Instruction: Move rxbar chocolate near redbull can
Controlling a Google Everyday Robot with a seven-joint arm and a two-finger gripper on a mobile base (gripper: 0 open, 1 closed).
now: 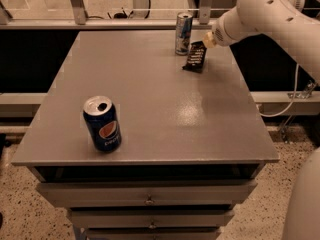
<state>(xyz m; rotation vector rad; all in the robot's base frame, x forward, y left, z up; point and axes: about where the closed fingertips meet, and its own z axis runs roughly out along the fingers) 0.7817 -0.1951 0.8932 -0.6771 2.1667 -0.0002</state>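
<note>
The rxbar chocolate (195, 57), a black wrapper with pale lettering, is at the far right of the grey table (150, 109), just right of the redbull can (183, 33). The can stands upright near the table's far edge. My gripper (205, 42) comes in from the right at the end of the white arm (260, 11) and is shut on the bar's far end. The bar tilts, with its near end at or just above the tabletop. A small gap separates the bar from the can.
A wider dark-blue Pepsi can (102, 123) stands upright at the front left of the table. Drawers (147, 199) sit under the tabletop. A railing and glass run behind the far edge. A cable (280, 109) hangs at the right.
</note>
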